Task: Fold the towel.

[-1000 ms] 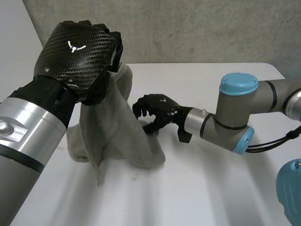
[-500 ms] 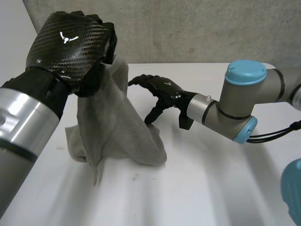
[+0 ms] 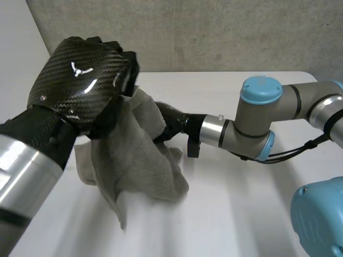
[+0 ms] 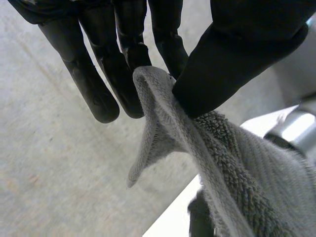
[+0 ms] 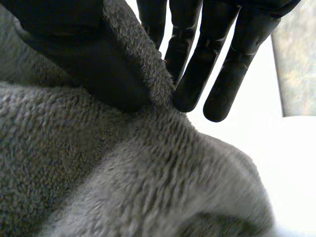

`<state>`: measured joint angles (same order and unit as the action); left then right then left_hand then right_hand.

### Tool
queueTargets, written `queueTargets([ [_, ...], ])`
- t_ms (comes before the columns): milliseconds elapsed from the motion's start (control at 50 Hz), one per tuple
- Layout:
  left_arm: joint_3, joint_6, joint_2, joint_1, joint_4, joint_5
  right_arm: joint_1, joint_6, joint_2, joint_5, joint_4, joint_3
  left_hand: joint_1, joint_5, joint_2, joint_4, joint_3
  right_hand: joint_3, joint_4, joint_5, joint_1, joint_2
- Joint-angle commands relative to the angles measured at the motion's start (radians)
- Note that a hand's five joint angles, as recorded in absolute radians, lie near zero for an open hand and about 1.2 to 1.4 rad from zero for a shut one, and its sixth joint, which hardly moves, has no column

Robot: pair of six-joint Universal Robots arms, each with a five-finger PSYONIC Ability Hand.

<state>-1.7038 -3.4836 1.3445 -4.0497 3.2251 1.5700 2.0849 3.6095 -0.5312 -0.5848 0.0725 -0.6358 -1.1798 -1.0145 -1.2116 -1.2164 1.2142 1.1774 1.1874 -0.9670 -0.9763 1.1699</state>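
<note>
Our left hand (image 3: 80, 80) pinches the towel (image 3: 142, 160) by an edge between thumb and fingers. The towel hangs lifted, its lower part heaped on the surface (image 3: 241, 214). Our right hand (image 5: 94, 59) pinches a ridge nearby. We should draw the hands apart until the edge is taut, then lay it flat. We read no writing; 1 white emblem marks the left hand's back.

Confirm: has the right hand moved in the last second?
Yes. The right hand has gone left and a little up, from beside the towel into its upper folds, where it now pinches the cloth.
</note>
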Motion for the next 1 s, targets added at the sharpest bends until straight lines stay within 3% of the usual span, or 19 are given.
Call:
queueTargets([
  [20, 0.056, 0.001, 0.057, -0.126, 0.030, -0.011, -0.052, -0.006, -0.110, -0.278, 0.048, 0.051, -0.217, -0.207, -0.185, -0.180, 0.182, 0.219, 0.209, -0.255, -0.420, 0.226],
  [40, 0.056, 0.001, 0.058, -0.126, 0.030, -0.012, -0.052, -0.006, -0.110, -0.279, 0.049, 0.051, -0.217, -0.207, -0.185, -0.180, 0.182, 0.219, 0.209, -0.255, -0.420, 0.226],
  [80, 0.105, 0.000, 0.091, -0.139, 0.059, -0.019, -0.094, -0.052, -0.220, -0.517, 0.111, 0.007, -0.217, -0.207, -0.185, -0.180, 0.182, 0.219, 0.209, -0.255, -0.420, 0.226],
  [100, 0.105, 0.000, 0.091, -0.140, 0.059, -0.019, -0.094, -0.052, -0.220, -0.518, 0.112, 0.007, -0.217, -0.207, -0.185, -0.180, 0.182, 0.219, 0.209, -0.255, -0.420, 0.226],
  [140, 0.153, 0.001, 0.120, -0.143, 0.091, -0.019, -0.127, -0.164, -0.375, -0.688, 0.197, -0.138, -0.217, -0.207, -0.185, -0.180, 0.182, 0.219, 0.209, -0.255, -0.420, 0.226],
  [180, 0.173, 0.003, 0.139, -0.143, 0.110, -0.019, -0.144, -0.236, -0.457, -0.714, 0.245, -0.230, -0.217, -0.207, -0.185, -0.180, 0.182, 0.219, 0.209, -0.255, -0.420, 0.226],
  [260, 0.197, 0.005, 0.171, -0.141, 0.142, -0.016, -0.151, -0.387, -0.604, -0.730, 0.339, -0.443, -0.217, -0.207, -0.185, -0.180, 0.182, 0.219, 0.209, -0.255, -0.420, 0.226],
  [360, 0.194, 0.014, 0.225, -0.137, 0.223, -0.013, -0.138, -0.567, -0.860, -0.783, 0.646, -0.830, -0.217, -0.207, -0.185, -0.180, 0.182, 0.219, 0.209, -0.255, -0.420, 0.226],
  [440, 0.181, 0.011, 0.255, -0.135, 0.271, -0.008, -0.118, -0.597, -0.927, -0.791, 0.662, -0.944, -0.217, -0.207, -0.185, -0.180, 0.182, 0.219, 0.209, -0.255, -0.420, 0.226],
  [540, 0.133, 0.008, 0.326, -0.150, 0.303, -0.008, 0.013, -0.617, -0.909, -0.779, 0.509, -1.042, -0.217, -0.207, -0.185, -0.180, 0.182, 0.219, 0.209, -0.255, -0.420, 0.226],
  [600, 0.116, 0.008, 0.338, -0.167, 0.306, -0.008, 0.044, -0.630, -0.889, -0.777, 0.475, -1.058, -0.217, -0.207, -0.185, -0.180, 0.182, 0.219, 0.209, -0.255, -0.420, 0.226],
  [640, 0.075, 0.005, 0.352, -0.222, 0.305, -0.013, 0.093, -0.675, -0.831, -0.780, 0.416, -1.081, -0.217, -0.207, -0.185, -0.180, 0.182, 0.219, 0.209, -0.255, -0.420, 0.226],
  [840, 0.004, 0.009, 0.375, -0.255, 0.311, -0.019, 0.202, -0.729, -0.724, -0.780, 0.282, -1.099, -0.217, -0.207, -0.185, -0.180, 0.182, 0.219, 0.209, -0.255, -0.420, 0.226],
  [900, -0.014, 0.008, 0.374, -0.261, 0.311, -0.019, 0.199, -0.727, -0.716, -0.780, 0.279, -1.072, -0.217, -0.207, -0.185, -0.180, 0.182, 0.024, 0.014, -0.060, -0.225, 0.031],
  [920, -0.014, 0.008, 0.374, -0.261, 0.311, -0.019, 0.201, -0.726, -0.717, -0.780, 0.274, -1.053, -0.217, -0.207, -0.185, -0.180, 0.182, -0.140, -0.150, 0.104, -0.062, -0.132],
  [940, -0.023, 0.008, 0.369, -0.264, 0.311, -0.021, 0.201, -0.726, -0.717, -0.780, 0.274, -1.053, -0.217, -0.207, -0.185, -0.180, 0.182, -0.141, -0.151, 0.105, -0.060, -0.134],
  [960, -0.034, 0.008, 0.364, -0.265, 0.311, -0.021, 0.199, -0.726, -0.722, -0.782, 0.265, -1.033, -0.217, -0.207, -0.185, -0.180, 0.182, -0.435, -0.445, 0.399, 0.234, -0.427],
  [980, -0.034, 0.008, 0.364, -0.265, 0.311, -0.021, 0.199, -0.726, -0.722, -0.782, 0.265, -1.033, -0.217, -0.207, -0.185, -0.180, 0.182, -0.438, -0.448, 0.402, 0.237, -0.430],
  [1000, -0.048, 0.008, 0.357, -0.264, 0.309, -0.021, 0.190, -0.726, -0.722, -0.783, 0.248, -1.007, -0.217, -0.207, -0.185, -0.180, 0.182, -0.586, -0.596, 0.550, 0.385, -0.578],
])
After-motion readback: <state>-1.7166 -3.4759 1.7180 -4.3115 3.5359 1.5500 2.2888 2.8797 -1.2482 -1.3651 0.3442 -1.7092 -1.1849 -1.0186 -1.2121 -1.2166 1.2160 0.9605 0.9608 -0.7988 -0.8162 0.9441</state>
